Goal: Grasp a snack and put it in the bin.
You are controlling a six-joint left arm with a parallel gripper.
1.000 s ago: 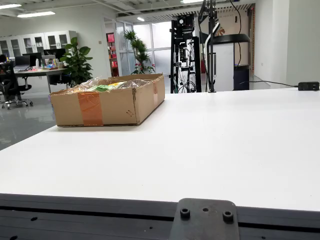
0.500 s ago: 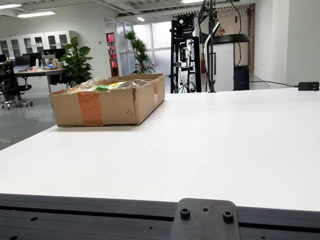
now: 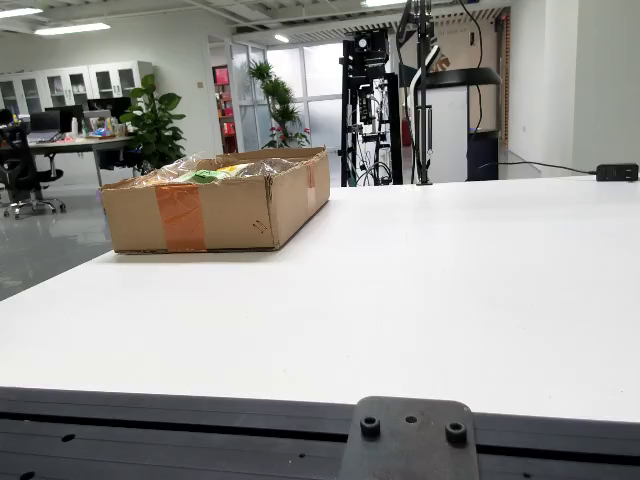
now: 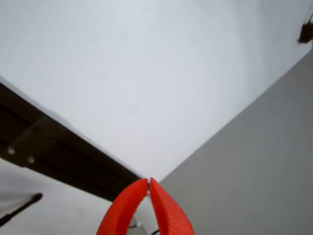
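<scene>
A brown cardboard box (image 3: 215, 207) with orange tape stands on the white table (image 3: 450, 290) at the back left in the fixed view. It holds snack packets in clear and green wrappers (image 3: 205, 174). The gripper is not in the fixed view. In the gripper view, my red gripper (image 4: 148, 188) is shut with its tips touching and nothing between them. It hangs above the table's corner (image 4: 146, 98), with bare white tabletop under it. No snack or box shows in the gripper view.
A dark metal rail (image 3: 200, 430) with a bolted bracket (image 3: 410, 440) runs along the table's near edge; it also shows in the gripper view (image 4: 54, 152). A black adapter and cable (image 3: 615, 172) lie at the far right. Black stands (image 3: 420, 90) rise behind the table.
</scene>
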